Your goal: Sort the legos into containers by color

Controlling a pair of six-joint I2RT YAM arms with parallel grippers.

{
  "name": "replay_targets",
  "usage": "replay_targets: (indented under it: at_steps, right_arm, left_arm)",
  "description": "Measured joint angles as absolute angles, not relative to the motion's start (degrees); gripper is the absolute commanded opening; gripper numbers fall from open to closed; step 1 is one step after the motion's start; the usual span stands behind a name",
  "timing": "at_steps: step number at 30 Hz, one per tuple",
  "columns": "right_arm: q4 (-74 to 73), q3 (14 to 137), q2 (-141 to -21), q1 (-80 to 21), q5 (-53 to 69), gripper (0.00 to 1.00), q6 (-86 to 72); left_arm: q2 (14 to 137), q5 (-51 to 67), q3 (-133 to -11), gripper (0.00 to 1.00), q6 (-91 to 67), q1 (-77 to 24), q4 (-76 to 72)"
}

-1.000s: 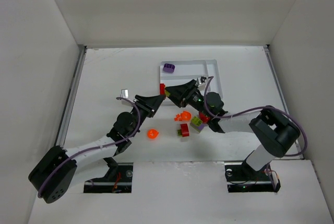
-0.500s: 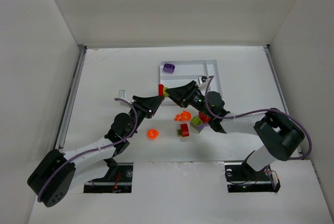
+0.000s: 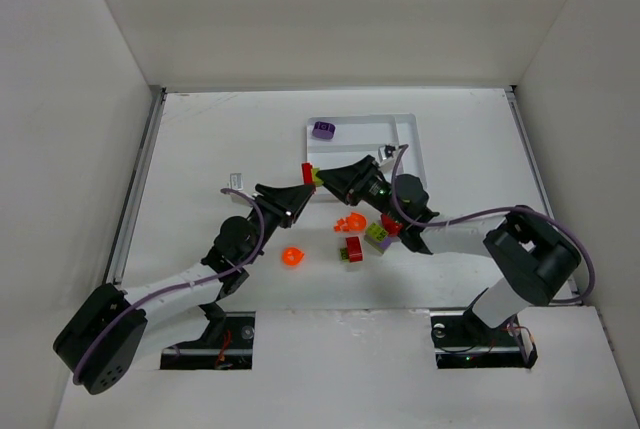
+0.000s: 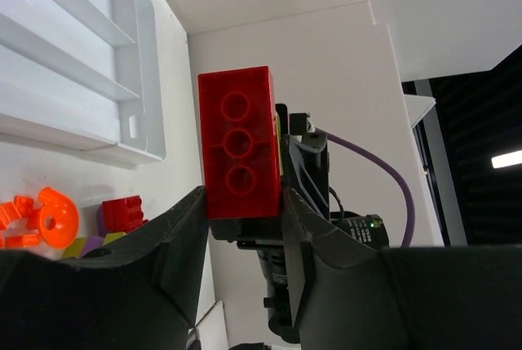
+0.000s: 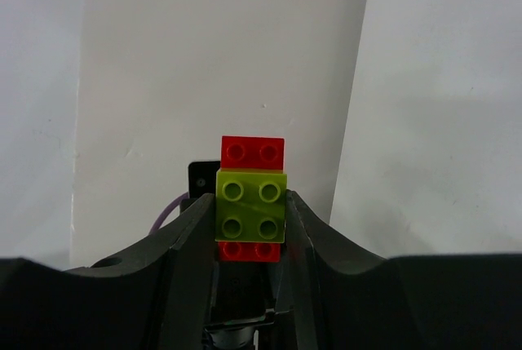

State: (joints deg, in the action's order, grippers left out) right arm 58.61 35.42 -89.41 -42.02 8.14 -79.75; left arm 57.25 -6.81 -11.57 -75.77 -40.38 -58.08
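Observation:
My left gripper (image 3: 303, 187) is shut on a red brick (image 4: 238, 144). My right gripper (image 3: 324, 180) is shut on a lime green brick (image 5: 251, 206) stuck to that red brick (image 5: 253, 152). The two grippers meet tip to tip above the table, just in front of the white tray's (image 3: 408, 129) near-left corner. A purple brick (image 3: 323, 130) lies in the tray's far-left slot. On the table lie an orange round piece (image 3: 292, 256), small orange pieces (image 3: 350, 220), a red brick (image 3: 354, 248) and a lime and purple brick (image 3: 378, 234).
The tray's slots (image 4: 81, 64) show at the upper left of the left wrist view, with orange pieces (image 4: 53, 215) and a red piece (image 4: 122, 213) below them. White walls enclose the table on three sides.
Both grippers, with the joined bricks between them, have hardly moved. The loose pieces have not moved.

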Motion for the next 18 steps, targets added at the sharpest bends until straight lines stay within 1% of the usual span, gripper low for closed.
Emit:
replay_targets:
  at_steps: [2,5,10,11,13,14,18]
  right_arm:
    - [58.6,35.7,-89.6,-42.0,8.4,0.41,-79.7]
    - [58.6,35.9,-89.8,-42.0,8.9,0.46,-79.7]
    - [58.7,36.5,-90.6,-42.0,9.5,0.49,-79.7]
    - [58.7,36.6,-90.6,-42.0,9.6,0.48,-79.7]
    - [58.7,36.7,-90.6,-42.0,9.7,0.39,-79.7]
    - [58.7,36.7,-90.6,-42.0,9.7,0.37,-79.9]
    - [58.7,36.7,-90.6,-42.0,9.7,0.35,-80.2]
  left_arm:
    - [57.2,-6.9,-11.3,0.14,-75.9,-40.4,-58.3]
    - [57.2,-6.9,-10.9,0.14,-76.2,-40.4,-58.8]
    - [57.2,-6.1,-10.9,0.14,-76.4,-40.5,-58.9]
    - [57.2,-6.0,-10.8,0.14,-76.4,-40.6,-58.9]
    - [57.2,-6.0,-10.8,0.14,-76.6,-40.5,-59.0]
    - [57.2,-5.9,-10.8,0.14,-76.6,-40.5,-59.1]
    - [57.1,-5.8,-10.7,0.14,-76.6,-40.5,-59.2]
